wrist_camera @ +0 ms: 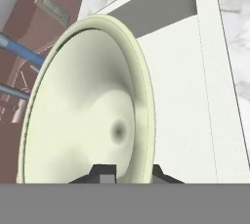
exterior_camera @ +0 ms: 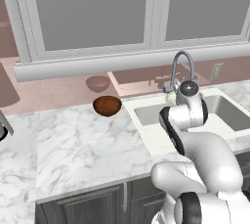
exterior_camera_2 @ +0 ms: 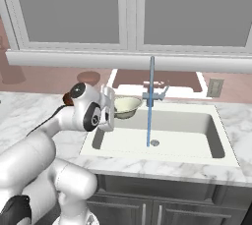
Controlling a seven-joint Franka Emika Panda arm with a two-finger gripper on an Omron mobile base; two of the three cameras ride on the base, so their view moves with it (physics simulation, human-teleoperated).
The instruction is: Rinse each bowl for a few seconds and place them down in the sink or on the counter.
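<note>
My gripper (exterior_camera_2: 114, 109) is shut on the rim of the pale cream bowl (exterior_camera_2: 128, 105) and holds it above the left end of the sink (exterior_camera_2: 197, 121). The bowl hangs just left of the blue water stream (exterior_camera_2: 149, 116) that falls from the faucet (exterior_camera_2: 153, 94) toward the drain. In the hand view the cream bowl (wrist_camera: 88, 110) is tilted on edge, its rim pinched between my fingertips (wrist_camera: 103, 171), with the sink floor (wrist_camera: 180, 100) behind it. The dark reddish-brown bowl (exterior_camera: 107, 105) sits upright on the marble counter (exterior_camera: 73, 145), left of the sink.
The grey gooseneck faucet (exterior_camera: 181, 67) arches over the back of the sink (exterior_camera: 224, 110). A window sill (exterior_camera: 97, 64) runs along the wall behind. A wall outlet (exterior_camera_2: 214, 87) sits at the back right. Dark cabinets (exterior_camera_2: 162, 211) lie below the counter edge.
</note>
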